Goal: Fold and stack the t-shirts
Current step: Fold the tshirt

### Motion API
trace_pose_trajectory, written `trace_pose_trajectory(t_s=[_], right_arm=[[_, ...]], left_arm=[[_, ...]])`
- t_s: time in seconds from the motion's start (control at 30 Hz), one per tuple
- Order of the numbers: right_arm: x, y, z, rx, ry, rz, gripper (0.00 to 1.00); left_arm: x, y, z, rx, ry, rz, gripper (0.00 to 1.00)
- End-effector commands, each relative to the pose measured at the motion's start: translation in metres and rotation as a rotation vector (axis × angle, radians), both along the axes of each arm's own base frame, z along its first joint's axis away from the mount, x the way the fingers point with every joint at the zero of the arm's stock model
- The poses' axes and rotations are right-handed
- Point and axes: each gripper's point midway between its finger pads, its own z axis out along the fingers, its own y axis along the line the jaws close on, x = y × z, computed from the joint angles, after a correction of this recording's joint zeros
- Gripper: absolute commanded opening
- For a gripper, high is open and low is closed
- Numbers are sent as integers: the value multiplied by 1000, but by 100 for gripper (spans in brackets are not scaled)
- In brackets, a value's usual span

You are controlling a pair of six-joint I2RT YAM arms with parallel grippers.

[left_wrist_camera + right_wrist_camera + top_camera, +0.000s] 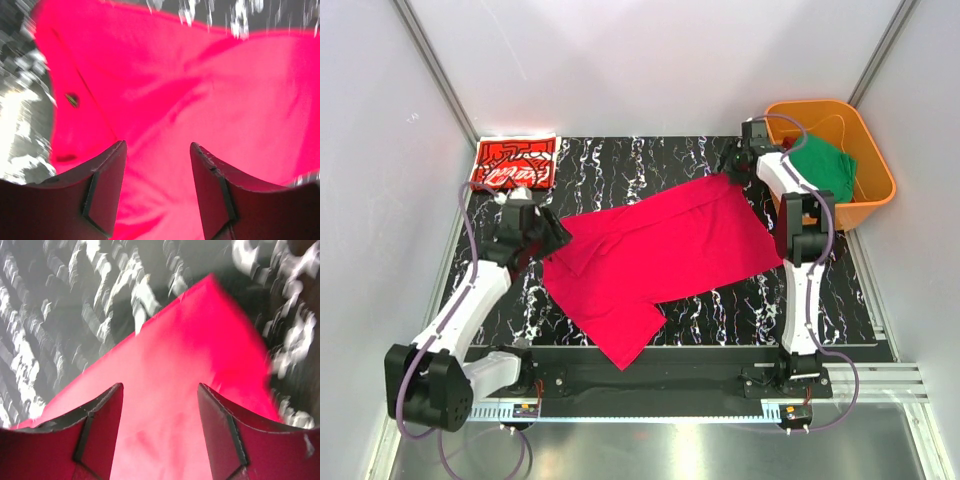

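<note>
Two parted, empty claws are hovering over the diagonal crimson t-shirt (660, 250): left gripper (548, 236) at its left end, right gripper (740, 165) at its far-right corner.

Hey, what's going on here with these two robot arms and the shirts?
Two arms are working on a plain crimson t-shirt spread, slightly rumpled, on the black marbled table. The left gripper hovers over its left end and the right gripper over its far right corner, both open with nothing pinched. A red printed t-shirt lies folded at the far left, and a green t-shirt sits in the orange tub.
</note>
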Motion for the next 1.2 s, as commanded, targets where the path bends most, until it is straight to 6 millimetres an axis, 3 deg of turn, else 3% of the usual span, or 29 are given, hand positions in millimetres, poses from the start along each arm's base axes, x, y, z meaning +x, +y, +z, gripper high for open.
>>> trace_pose_trajectory(t_s=[0.0, 0.03, 0.07, 0.1, 0.13, 0.17, 0.2, 0.23, 0.27, 0.3, 0.33, 0.43, 0.5, 0.6, 0.83, 1.17], right_arm=[[-34, 47, 66, 10, -117, 91, 69], [-42, 61, 83, 19, -161, 115, 68], [-50, 65, 83, 20, -156, 121, 68], [-67, 71, 68, 23, -115, 138, 68], [-74, 79, 81, 49, -141, 150, 68], [-93, 92, 64, 61, -98, 179, 66], [-105, 104, 63, 102, -88, 217, 64], [-108, 117, 79, 160, -139, 234, 63], [-118, 131, 79, 207, -146, 265, 57], [-136, 140, 64, 256, -110, 297, 54], [-135, 153, 73, 309, -157, 308, 51], [-155, 192, 59, 390, -112, 389, 40], [-169, 224, 56, 440, -100, 444, 38], [-183, 256, 44, 475, -64, 483, 38], [-211, 303, 15, 508, 14, 527, 46], [-220, 329, -9, 549, 75, 517, 44]], left_arm=[[-19, -26, -11, -76, 28, -94, 58], [-23, -28, -12, -82, 29, -103, 59], [-25, -30, -15, -89, 34, -114, 59], [-28, -33, -16, -97, 39, -128, 59], [-30, -34, -16, -98, 41, -134, 59], [-33, -35, -20, -101, 48, -141, 60], [-34, -36, -22, -106, 52, -146, 61], [-34, -37, -25, -108, 61, -149, 61], [-34, -37, -28, -108, 72, -149, 60], [-35, -39, -32, -113, 82, -152, 60], [-35, -39, -37, -113, 99, -154, 59], [-26, -41, -43, -111, 87, -153, 53], [-22, -40, -53, -98, 118, -147, 48], [-14, -38, -61, -68, 151, -145, 45], [-6, -25, -80, 7, 217, -83, 51], [-5, -23, -99, 17, 257, -59, 51]])
